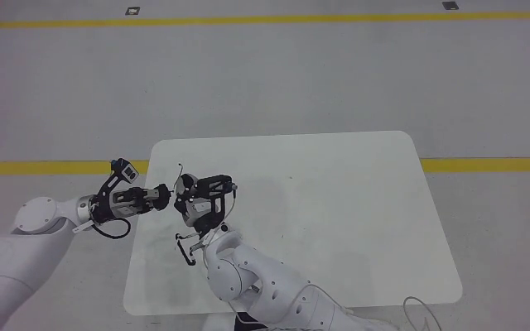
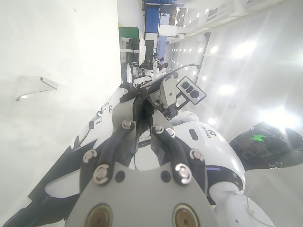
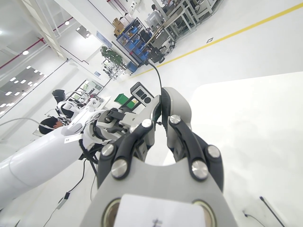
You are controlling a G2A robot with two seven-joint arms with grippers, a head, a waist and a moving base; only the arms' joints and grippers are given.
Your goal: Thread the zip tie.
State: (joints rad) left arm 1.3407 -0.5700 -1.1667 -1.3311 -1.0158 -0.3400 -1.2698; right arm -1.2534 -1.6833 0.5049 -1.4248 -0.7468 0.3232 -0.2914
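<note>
Black nylon, thin and springy: the zip tie [image 3: 159, 76] is up off the worktop [image 1: 331, 215], pinched by both claws at once. The right claw [image 3: 161, 113] is clamped on the strap, whose free length curves up and away beyond its fingertips. The left claw [image 2: 138, 96], tip to tip with the right one, is closed on a dark bit of the same tie; whether that is the head or the tail is too small to tell. The step in hand looks like bringing the tail to the head's slot. To do it well, I judge, one claw should hold rigid while the other feeds in a straight line, gripping near the end so the strap cannot buckle, with small corrections only. A second zip tie [image 1: 185, 250] lies on the worktop near the right claw, on the robot's side of it.
</note>
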